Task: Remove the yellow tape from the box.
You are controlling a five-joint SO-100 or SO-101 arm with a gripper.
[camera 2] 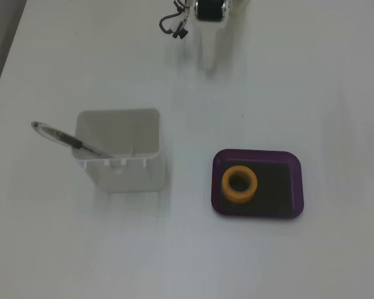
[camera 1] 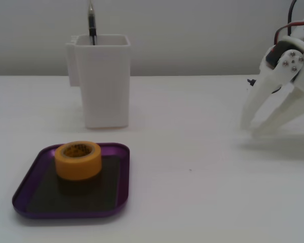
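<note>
The yellow tape (camera 1: 78, 163) stands flat on the dark bottom of the purple box (camera 1: 24, 190), at its far end in this fixed view. In the fixed view from above, the tape (camera 2: 239, 194) sits in the left half of the box (camera 2: 296, 187). My white gripper (camera 1: 250, 129) is far to the right of the box, its fingertips pointing down, close together and near the table, holding nothing. From above, the gripper (camera 2: 209, 61) shows faintly at the top edge, well away from the box.
A tall white square container (camera 1: 104, 81) stands just behind the box; from above the container (camera 2: 118, 171) is to the box's left. A pen (camera 1: 91, 23) leans in it, and from above the pen (camera 2: 68, 141) sticks out to the left. Cables (camera 2: 173, 26) lie by the arm.
</note>
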